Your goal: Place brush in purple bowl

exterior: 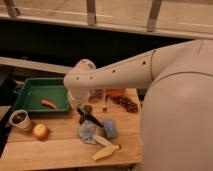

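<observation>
Fingers of the gripper [85, 113], well above the table [55, 150], look clamped on the brush [95, 120], whose long free end could slip loose or catch the rim of the purple bowl [95, 94] just behind.

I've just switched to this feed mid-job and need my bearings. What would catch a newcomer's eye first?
The big white arm dominates, reaching in from the right, with its gripper well above the middle of the wooden table, right at the dark brush. At the left, a green tray holds an orange-red piece. Just behind the gripper sit the purple bowl and an orange bowl.
</observation>
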Available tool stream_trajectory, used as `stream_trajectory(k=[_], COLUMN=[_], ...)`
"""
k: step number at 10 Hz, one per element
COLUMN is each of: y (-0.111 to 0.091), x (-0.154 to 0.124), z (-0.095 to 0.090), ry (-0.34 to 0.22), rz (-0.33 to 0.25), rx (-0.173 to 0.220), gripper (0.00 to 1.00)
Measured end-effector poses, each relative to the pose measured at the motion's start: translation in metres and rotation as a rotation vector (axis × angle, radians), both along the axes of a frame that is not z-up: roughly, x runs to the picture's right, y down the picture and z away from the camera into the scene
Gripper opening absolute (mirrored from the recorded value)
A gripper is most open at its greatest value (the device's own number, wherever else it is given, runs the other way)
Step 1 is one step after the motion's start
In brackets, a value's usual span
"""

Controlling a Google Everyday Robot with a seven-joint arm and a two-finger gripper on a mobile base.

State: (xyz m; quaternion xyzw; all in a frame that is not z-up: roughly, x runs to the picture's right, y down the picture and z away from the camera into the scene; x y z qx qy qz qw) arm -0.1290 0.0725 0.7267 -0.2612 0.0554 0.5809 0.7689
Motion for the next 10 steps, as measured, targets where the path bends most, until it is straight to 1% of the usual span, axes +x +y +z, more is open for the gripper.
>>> stream_trajectory(k=[1, 3, 4, 6, 7, 10], y=[-0.002, -0.02, -0.037, -0.054, -0.062, -0.068], x=[-0.001, 0.001, 0.009, 0.011, 0.016, 0.03], z=[0.005, 0.019, 0.033, 0.048, 0.056, 0.076], ry=[0.005, -0.001, -0.011, -0.042, -0.062, -0.218], rz=[0.013, 0.045, 0.068, 0.109, 0.142, 0.333], rx=[0.001, 0.013, 0.018, 0.014, 0.011, -0.026], gripper=[0.0, 0.0, 0.0, 0.0, 0.0, 0.0])
